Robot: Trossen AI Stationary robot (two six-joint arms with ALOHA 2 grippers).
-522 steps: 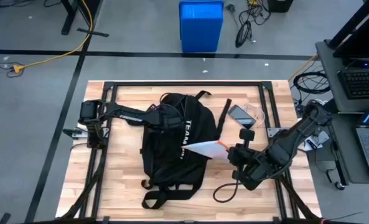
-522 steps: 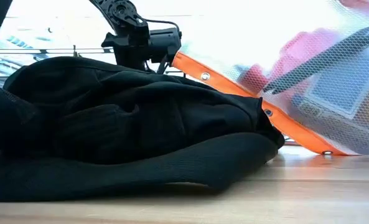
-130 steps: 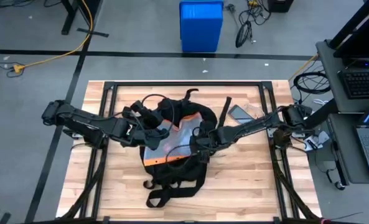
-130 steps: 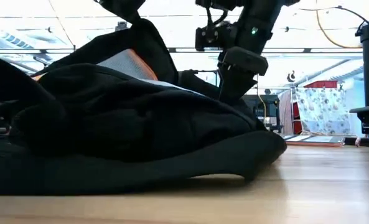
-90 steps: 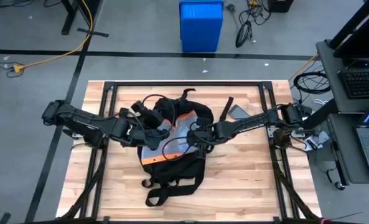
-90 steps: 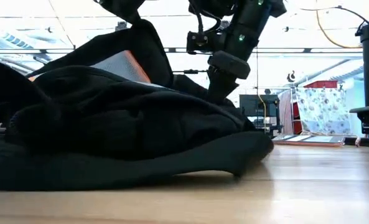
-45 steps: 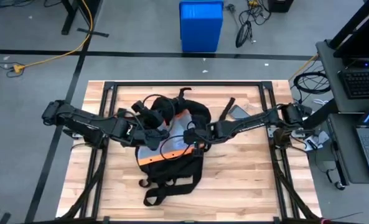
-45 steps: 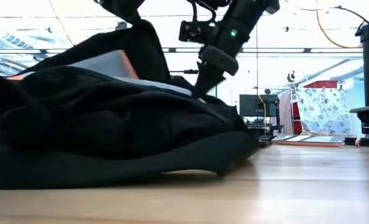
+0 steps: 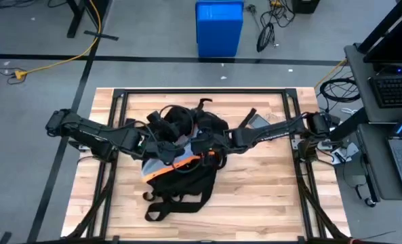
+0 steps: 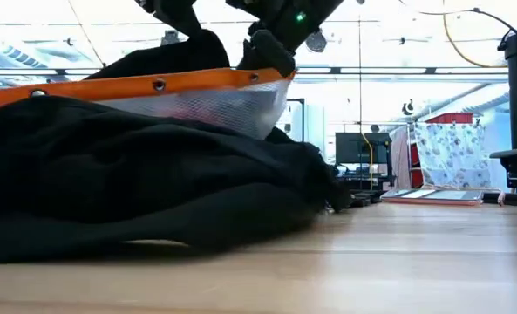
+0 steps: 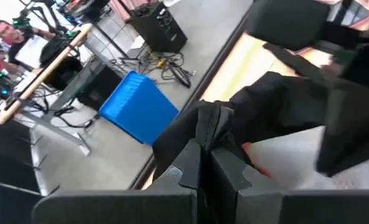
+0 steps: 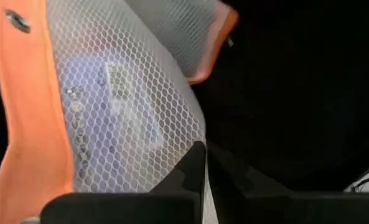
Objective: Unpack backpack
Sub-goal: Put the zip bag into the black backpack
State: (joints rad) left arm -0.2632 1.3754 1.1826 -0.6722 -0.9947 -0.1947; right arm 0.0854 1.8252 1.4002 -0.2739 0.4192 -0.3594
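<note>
High view: you have the large black fabric backpack (image 9: 187, 159) at the wooden table's (image 9: 255, 203) centre, a blue plastic bin (image 9: 219, 27) on the floor beyond. Both arms meet over it.

Low view: a white mesh pouch with orange trim (image 10: 197, 96) lies across the backpack, blocking the far side.

Left wrist view: your left gripper (image 11: 204, 163) is clenched on a black fold of the backpack.

Right wrist view: your right gripper (image 12: 204, 163) is pinched onto the pouch's mesh.
</note>
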